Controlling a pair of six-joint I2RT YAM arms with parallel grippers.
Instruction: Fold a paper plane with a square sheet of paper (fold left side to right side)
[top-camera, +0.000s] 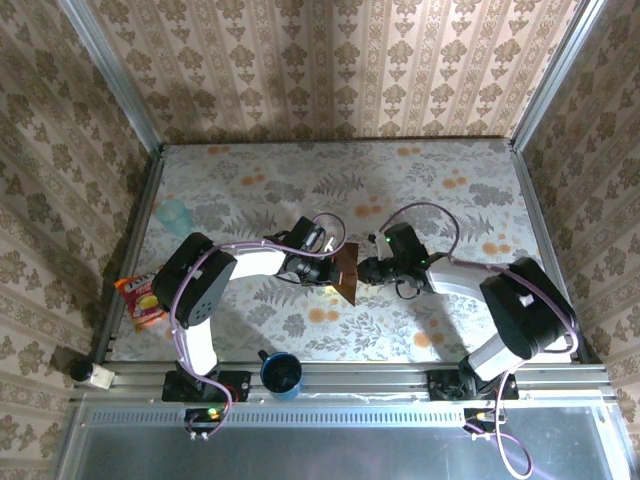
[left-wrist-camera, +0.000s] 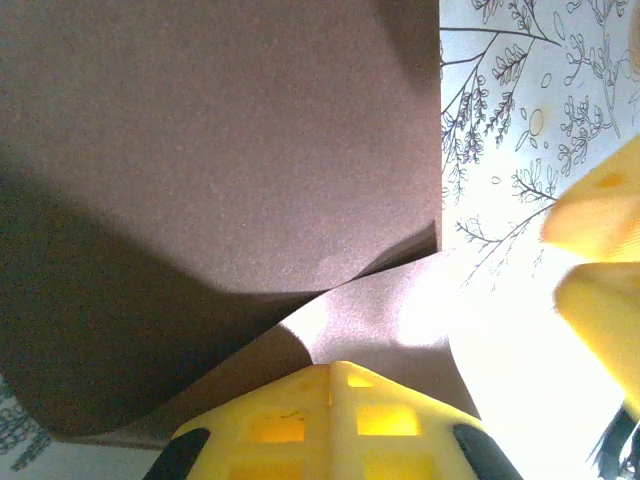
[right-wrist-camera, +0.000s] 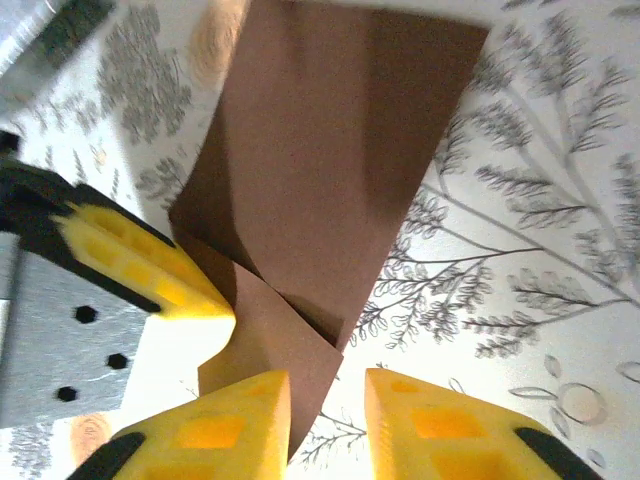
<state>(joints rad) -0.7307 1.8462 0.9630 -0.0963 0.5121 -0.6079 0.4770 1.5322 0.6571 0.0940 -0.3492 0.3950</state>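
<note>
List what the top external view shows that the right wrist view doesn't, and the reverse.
Top external: a blue cup by the near rail and an orange snack packet at the left edge. Right wrist: a close look at the right gripper, open, with a corner of the paper in its gap, and the paper's creases. Both: the brown paper and the flowered table cover.

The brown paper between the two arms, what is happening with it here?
A robot is folding the paper in the middle of the table. The left gripper is shut on it at a folded part. The right gripper sits close by with its jaws apart, the paper's tip between them but not pinched. The sheet has a fold or two and is no plane yet.
</note>
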